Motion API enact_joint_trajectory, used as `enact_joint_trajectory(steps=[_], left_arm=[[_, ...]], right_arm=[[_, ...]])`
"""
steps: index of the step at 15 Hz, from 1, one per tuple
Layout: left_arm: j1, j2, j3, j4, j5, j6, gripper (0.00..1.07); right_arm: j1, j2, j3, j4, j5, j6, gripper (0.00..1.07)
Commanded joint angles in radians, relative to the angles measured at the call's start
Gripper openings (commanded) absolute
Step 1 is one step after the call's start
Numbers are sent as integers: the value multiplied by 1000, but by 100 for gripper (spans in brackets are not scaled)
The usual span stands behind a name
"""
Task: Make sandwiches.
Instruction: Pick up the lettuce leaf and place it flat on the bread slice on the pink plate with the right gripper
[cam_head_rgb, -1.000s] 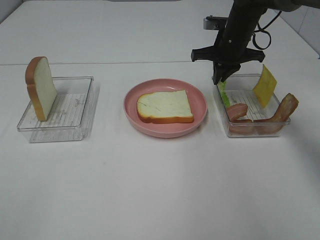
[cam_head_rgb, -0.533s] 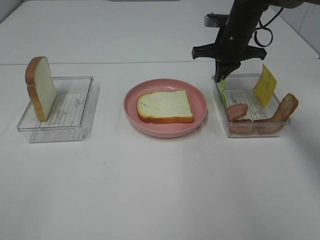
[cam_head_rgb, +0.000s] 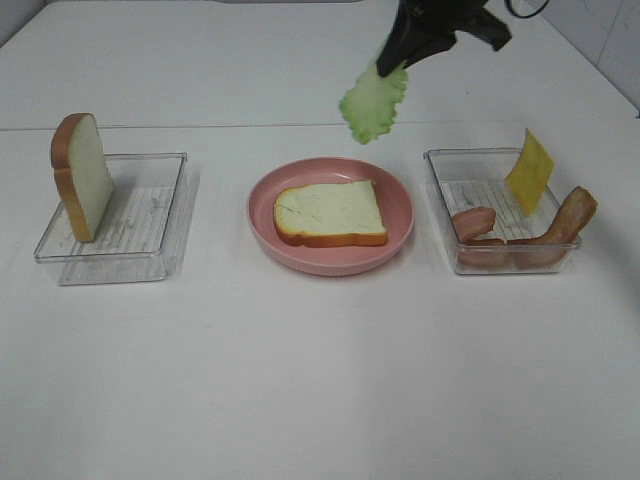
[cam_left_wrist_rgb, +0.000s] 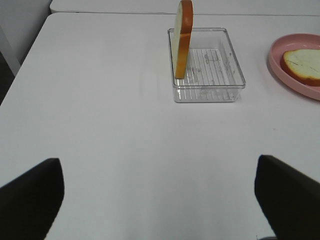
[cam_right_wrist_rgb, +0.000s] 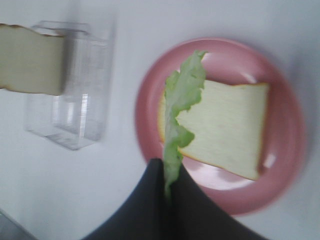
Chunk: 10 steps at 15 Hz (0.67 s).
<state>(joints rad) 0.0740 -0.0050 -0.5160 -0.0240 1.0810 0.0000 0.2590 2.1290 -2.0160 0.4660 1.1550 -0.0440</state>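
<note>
Okay, my right jaws are pinched tight on one edge of the lettuce leaf (cam_head_rgb: 372, 100), which dangles in the air over the bread slice (cam_head_rgb: 330, 212) on the plate (cam_head_rgb: 300, 262). Leaf looks light and floppy, so an edge pinch suits it. Left jaws gape wide, empty.

pink plate (cam_head_rgb: 330, 262): centre | left tray (cam_head_rgb: 140, 215), right tray (cam_head_rgb: 478, 192): flanking, apart

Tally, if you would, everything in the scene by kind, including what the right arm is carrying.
Bread slices: 2
Lettuce leaf: 1
Cheese square: 1
Bacon strips: 2, though they overlap
Clear trays: 2
Pink plate: 1
Total: 9
</note>
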Motion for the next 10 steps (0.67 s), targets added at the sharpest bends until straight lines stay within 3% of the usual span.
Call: enact_joint_trajectory(steps=[1,4,8,10], left_arm=[[-4,-19,0,-2,-11,-5,95],[-4,-19,0,-2,-11,-5,95],[-4,-19,0,-2,-11,-5,95],[-4,-19,0,-2,-11,-5,95]], right_arm=[[-1,0,105,271,-89,-158,0],[-1,11,294,455,-218,-273,0],[-1,114,317,615,-256,-350,0],[-1,149,317,586,-279,-345,0]])
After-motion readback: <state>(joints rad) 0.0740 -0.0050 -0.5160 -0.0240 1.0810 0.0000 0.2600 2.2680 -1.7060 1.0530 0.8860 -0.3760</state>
